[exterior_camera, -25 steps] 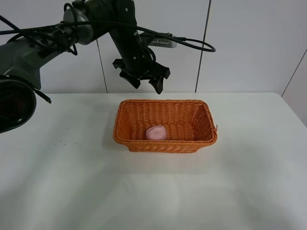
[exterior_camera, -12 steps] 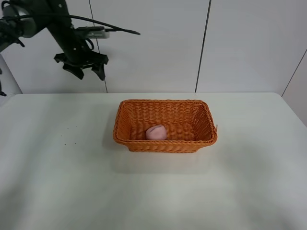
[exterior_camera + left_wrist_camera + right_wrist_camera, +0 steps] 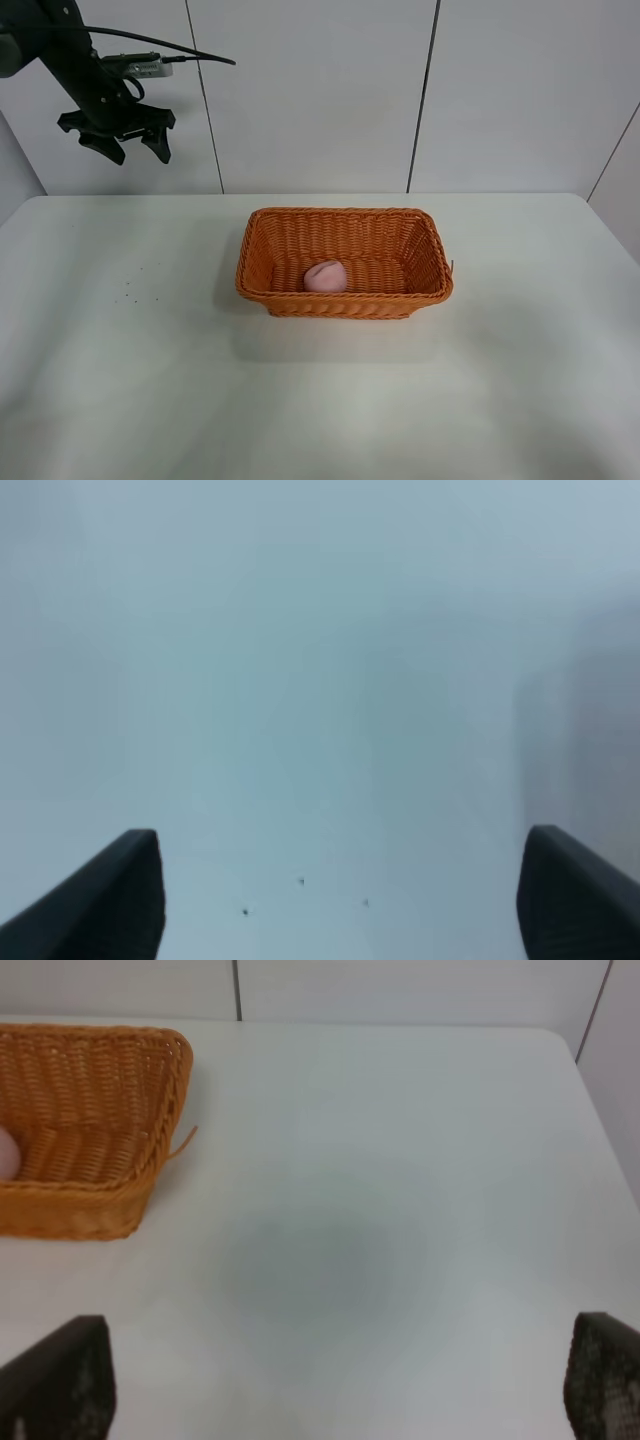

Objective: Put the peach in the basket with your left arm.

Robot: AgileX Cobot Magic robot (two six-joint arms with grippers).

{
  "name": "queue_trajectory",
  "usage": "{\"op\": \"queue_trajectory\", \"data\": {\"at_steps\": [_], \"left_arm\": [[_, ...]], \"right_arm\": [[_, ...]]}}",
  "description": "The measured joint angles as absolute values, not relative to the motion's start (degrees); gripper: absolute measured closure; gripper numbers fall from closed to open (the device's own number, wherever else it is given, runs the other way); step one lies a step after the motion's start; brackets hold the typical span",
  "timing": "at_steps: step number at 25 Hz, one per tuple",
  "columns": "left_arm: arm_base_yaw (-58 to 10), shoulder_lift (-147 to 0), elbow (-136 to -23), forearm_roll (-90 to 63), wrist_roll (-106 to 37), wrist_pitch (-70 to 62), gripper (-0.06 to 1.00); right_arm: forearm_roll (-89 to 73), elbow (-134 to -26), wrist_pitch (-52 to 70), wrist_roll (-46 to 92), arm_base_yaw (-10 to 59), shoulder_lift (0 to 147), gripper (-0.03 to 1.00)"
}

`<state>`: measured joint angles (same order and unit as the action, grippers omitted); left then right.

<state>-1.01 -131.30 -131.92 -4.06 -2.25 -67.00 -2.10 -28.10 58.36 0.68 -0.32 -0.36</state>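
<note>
The pale pink peach [image 3: 326,277] lies inside the orange-brown wicker basket [image 3: 345,222], at its front left; a sliver of the peach [image 3: 6,1153] shows in the right wrist view, inside the basket [image 3: 150,1110]. My left gripper [image 3: 131,152] is open and empty, high in the air at the far left, well away from the basket. In the left wrist view its two black fingertips [image 3: 120,890] stand wide apart over blurred white table. My right gripper [image 3: 330,1400] is open, fingertips [image 3: 60,1380] wide apart, over the table right of the basket.
The white table [image 3: 500,380] carries only the basket. A few small dark specks [image 3: 135,290] mark the table left of the basket. A white panelled wall [image 3: 500,100] stands behind.
My left arm has swung from above the basket's back edge far to the left and stays high, gripper open. The peach lies still in the basket.
</note>
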Motion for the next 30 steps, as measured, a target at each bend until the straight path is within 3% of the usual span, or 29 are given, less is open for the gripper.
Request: {"op": "queue_trajectory", "data": {"at_steps": [9, 30], "left_arm": [[-1.3, -117.8, -112.7, -4.6, -2.1, -67.0, 0.19], [-1.3, -43.3, -39.8, -1.0, -1.4, -64.8, 0.19]], "right_arm": [[-2.1, -28.1, 58.4, 0.7, -0.3, -0.4, 0.27], [-2.1, -28.1, 58.4, 0.7, -0.3, -0.4, 0.27]]}}
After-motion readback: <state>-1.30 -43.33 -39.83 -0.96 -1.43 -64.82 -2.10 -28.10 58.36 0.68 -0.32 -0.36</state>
